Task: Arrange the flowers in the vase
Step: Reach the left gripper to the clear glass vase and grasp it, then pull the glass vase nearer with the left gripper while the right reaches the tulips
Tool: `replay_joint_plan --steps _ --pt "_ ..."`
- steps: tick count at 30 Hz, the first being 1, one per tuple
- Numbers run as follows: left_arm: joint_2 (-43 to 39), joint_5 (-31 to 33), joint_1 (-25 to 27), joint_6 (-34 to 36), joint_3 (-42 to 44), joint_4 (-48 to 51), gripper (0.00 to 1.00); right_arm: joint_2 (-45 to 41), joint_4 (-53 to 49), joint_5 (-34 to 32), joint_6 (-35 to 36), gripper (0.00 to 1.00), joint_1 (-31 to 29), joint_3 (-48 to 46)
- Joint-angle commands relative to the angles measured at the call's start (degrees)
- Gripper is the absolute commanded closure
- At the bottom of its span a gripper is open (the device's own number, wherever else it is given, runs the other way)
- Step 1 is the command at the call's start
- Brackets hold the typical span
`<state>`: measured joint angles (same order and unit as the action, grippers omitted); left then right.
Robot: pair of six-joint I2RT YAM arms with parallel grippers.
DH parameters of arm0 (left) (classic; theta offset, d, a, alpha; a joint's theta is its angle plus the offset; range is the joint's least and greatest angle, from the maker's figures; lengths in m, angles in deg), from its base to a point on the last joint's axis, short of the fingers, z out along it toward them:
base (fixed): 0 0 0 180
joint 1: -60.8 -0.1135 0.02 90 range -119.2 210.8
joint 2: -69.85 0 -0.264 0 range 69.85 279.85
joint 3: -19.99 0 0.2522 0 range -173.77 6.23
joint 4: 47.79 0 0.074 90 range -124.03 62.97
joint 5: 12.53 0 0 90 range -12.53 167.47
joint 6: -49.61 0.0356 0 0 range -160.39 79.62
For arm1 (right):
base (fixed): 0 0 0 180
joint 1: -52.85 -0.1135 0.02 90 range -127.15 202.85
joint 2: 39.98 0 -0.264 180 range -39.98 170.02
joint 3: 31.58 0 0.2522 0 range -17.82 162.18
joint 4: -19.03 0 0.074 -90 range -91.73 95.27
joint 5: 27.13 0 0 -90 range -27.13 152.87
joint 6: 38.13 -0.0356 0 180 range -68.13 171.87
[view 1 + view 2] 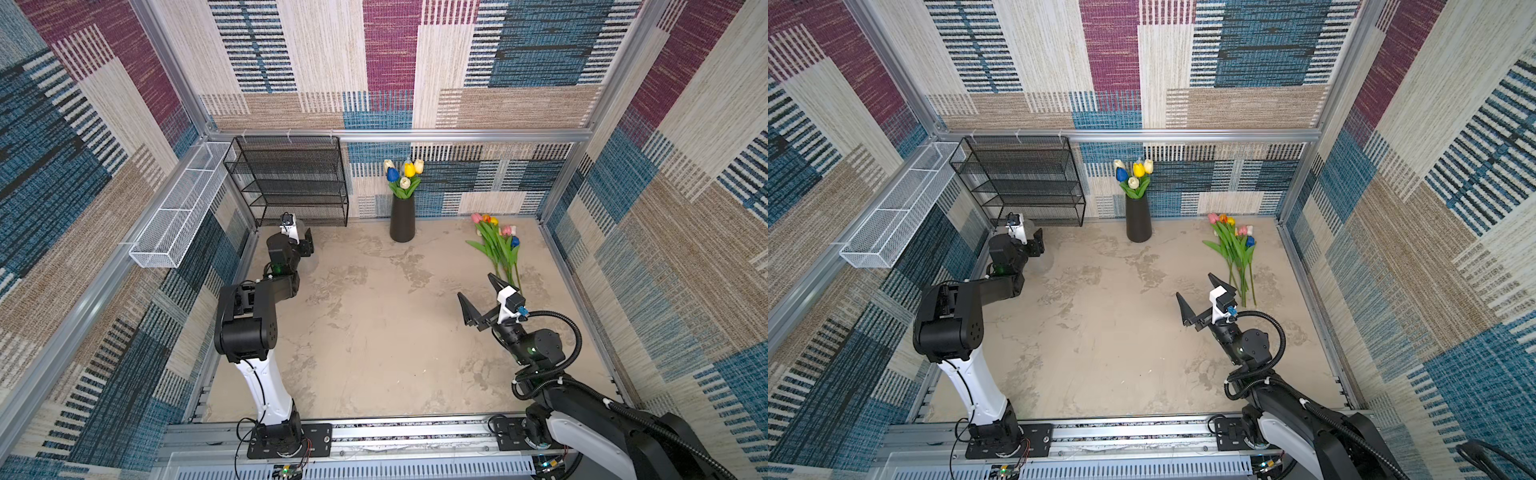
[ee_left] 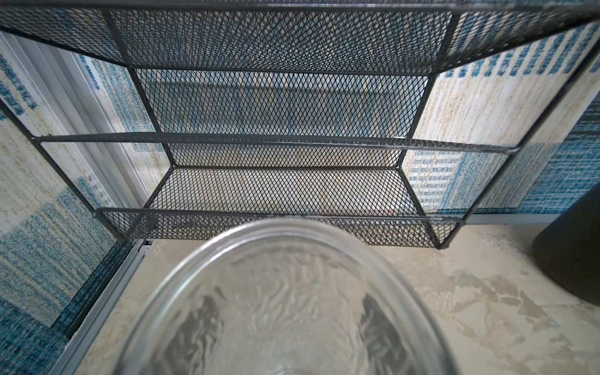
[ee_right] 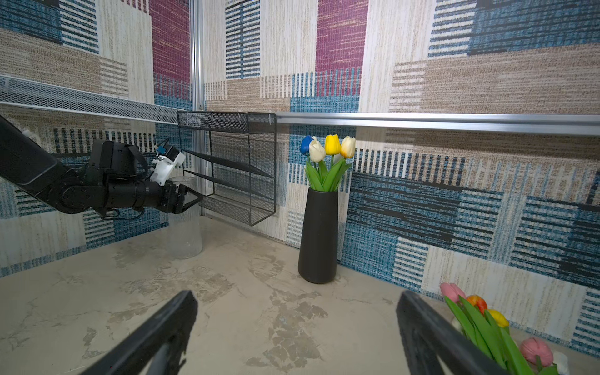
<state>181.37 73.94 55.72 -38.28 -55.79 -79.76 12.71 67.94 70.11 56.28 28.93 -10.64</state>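
Two pincers: left pincer [image 3: 194,198] clamps the glass vase [image 3: 185,235], right pincer [image 1: 474,286] gapes apart.

A: Open room?
B: The tabletop [image 1: 374,332] is bare in the middle.
A: Blocked?
B: Black vase [image 1: 402,220] at the back wall, mesh rack [image 1: 291,183] and clear glass vase [image 3: 185,227] in the left corner, loose tulips [image 1: 496,245] far right

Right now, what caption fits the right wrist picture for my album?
Open right claw faces a tall black vase holding blue, white and yellow tulips.
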Motion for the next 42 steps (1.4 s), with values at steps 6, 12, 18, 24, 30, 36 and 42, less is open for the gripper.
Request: replay_joint_plan --steps 6,12,18,24,30,36,42 --pt "-5.44 -6.18 0.76 -2.88 4.23 -4.19 0.64 1.65 -5.52 -4.75 -4.11 0.0 0.02 5.43" --pt "-14.51 -10.95 6.43 -5.58 12.55 -7.22 0.65 6.97 -12.11 -7.48 -9.15 0.0 0.27 13.06" --pt "-25.35 -9.86 18.92 -1.06 19.69 -2.04 0.66 12.41 -14.77 -8.06 -11.95 0.0 1.48 20.31" --pt "-32.33 -12.37 29.39 -0.43 24.84 1.52 0.66 16.79 -23.44 -7.54 -17.99 0.0 6.13 28.35" --pt "-32.47 -11.32 37.9 6.46 26.32 4.34 0.66 17.36 -25.33 -5.4 -18.63 0.0 9.94 30.61" --pt "-29.7 -14.26 39.42 6.24 27.78 -0.15 0.67 18.87 -30.25 -5.81 -17.12 0.02 11.47 34.54" --pt "-24.08 -17.36 39.71 5.15 27.5 -5.79 0.66 22.36 -36.71 -2.62 -20.23 0.23 16.13 39.74"
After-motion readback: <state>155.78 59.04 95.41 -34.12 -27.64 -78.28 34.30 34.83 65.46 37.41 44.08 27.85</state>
